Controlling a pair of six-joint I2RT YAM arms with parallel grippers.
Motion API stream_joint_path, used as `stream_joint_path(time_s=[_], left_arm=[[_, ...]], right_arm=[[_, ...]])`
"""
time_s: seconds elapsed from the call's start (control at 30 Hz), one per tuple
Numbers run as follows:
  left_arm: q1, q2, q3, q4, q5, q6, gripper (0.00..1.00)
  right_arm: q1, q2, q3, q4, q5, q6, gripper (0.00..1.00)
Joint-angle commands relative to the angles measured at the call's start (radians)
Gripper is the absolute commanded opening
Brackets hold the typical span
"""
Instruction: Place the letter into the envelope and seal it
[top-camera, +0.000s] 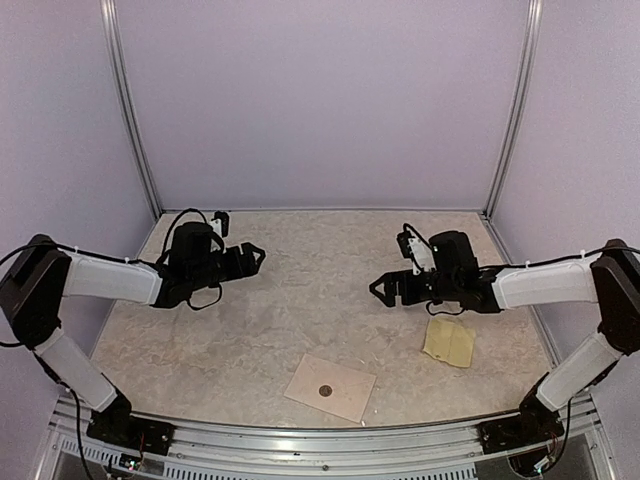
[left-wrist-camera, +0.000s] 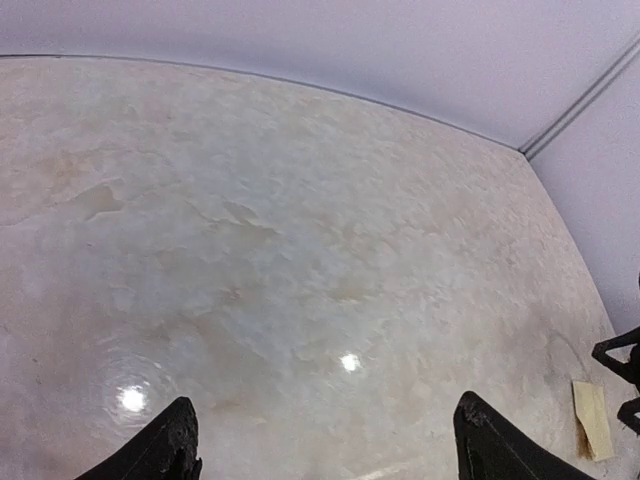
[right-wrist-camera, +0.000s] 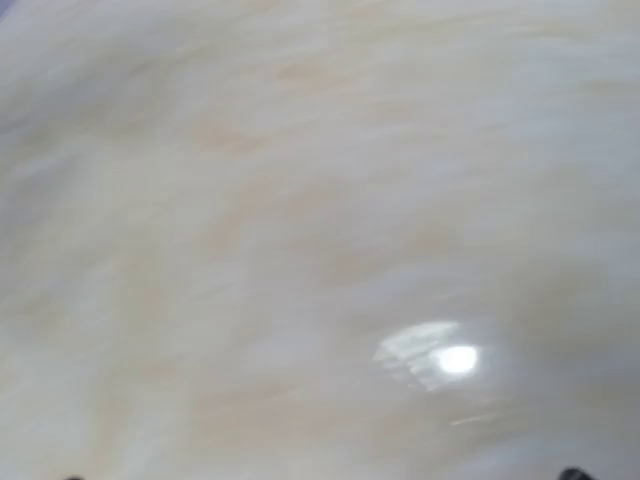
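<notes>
Left gripper hangs over the surface, fingers apart and empty. The envelope lies flat by the near edge, well apart from both arms; its long axis runs left-right with the right end slightly nearer, and its flap direction is unclear. Right gripper has its fingers apart, with the sticker sheet just beside it.

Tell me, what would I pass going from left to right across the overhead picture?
First the left tool → pinkish-beige envelope with a round brown sticker on it → right tool → yellowish sheet.

The table is blurred in the right wrist view; the left hand is cropped below.
</notes>
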Motion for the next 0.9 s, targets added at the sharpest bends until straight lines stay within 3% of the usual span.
stream_joint_path(time_s=[0.0,0.27,0.37,0.57,0.7,0.87], left_arm=[[0.175,0.003,-0.076,0.168,0.074,0.055,0.83],[0.527,-0.187,-0.324,0.382,0.115,0.071,0.85],[0.619,-0.289,-0.387,0.395,0.067,0.121,0.86],[0.631,-0.358,-0.444,0.431,-0.113,0.265,0.93],[0.632,-0.319,-0.502,0.538,-0.125,0.296,0.94],[0.633,-0.313,-0.512,0.539,-0.121,0.31,0.99]], right_arm=[[-0.185,0.008,0.003,0.097,-0.063,-0.079,1.0],[-0.568,-0.063,-0.08,0.211,-0.165,-0.152,1.0],[-0.647,-0.092,-0.112,0.226,-0.101,-0.198,1.0],[-0.721,-0.204,-0.279,0.44,0.027,-0.234,1.0],[-0.725,-0.241,-0.363,0.545,0.116,-0.273,1.0],[-0.725,-0.23,-0.369,0.561,0.123,-0.274,0.99]])
